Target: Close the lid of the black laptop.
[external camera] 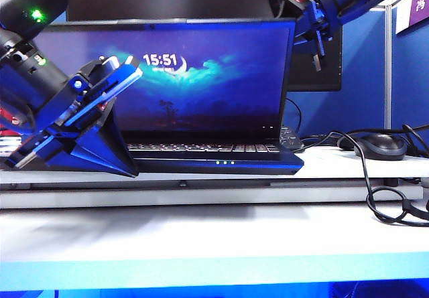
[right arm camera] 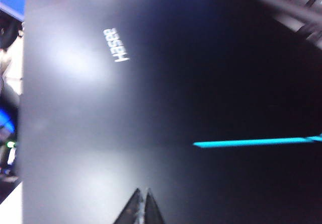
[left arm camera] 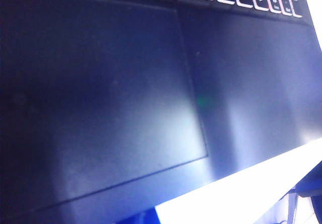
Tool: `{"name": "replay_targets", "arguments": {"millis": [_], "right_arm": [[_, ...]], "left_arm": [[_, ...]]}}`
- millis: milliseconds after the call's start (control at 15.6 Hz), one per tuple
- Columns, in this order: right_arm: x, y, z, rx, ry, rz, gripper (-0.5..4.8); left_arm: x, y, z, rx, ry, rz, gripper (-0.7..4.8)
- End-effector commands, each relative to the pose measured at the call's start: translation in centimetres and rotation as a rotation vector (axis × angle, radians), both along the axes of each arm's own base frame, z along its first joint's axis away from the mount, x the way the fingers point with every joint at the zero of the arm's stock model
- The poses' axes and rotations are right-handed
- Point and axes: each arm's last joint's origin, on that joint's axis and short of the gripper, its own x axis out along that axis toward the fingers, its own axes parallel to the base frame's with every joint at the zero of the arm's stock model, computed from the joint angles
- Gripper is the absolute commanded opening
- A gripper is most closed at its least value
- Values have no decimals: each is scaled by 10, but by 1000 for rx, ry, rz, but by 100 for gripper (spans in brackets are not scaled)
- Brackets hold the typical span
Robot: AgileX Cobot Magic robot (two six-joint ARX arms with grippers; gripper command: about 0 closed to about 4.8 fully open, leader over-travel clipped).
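Evidently unstarted: the black laptop [external camera: 221, 159] sits on the tabletop [external camera: 201, 238] with the lid [external camera: 201, 77] upright, screen lit. Right hand [right arm camera: 145, 206], fingertips together, rests behind the lid's top corner; left hand [external camera: 117, 77], also shut, hovers over the palm rest.

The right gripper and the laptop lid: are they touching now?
Cannot tell. In the right wrist view the shut fingertips of the right gripper lie over the back of the lid, but neither contact nor gap shows plainly; the exterior view hides it.
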Motion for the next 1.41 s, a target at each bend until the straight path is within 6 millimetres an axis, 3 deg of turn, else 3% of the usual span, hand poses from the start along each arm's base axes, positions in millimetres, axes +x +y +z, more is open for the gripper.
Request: {"name": "replay_targets", "arguments": {"millis": [64,1025,1153,1409], "right_arm": [[-7,11,0,-25,16,27,-5],[-22,40,-4,-89,40,97,-5],[-22,41,-3,-85,31,96,-5],[-19,41,-2,-76,15,89,-5]], "left_arm": [[6,-2,10,-34,-87,16,-3],[5,-3,10,-50,-76,-14,-3],[3,-4,10,-87,-57,-105,-3],[-7,-11,14,-292,12,-488,-3]]}}
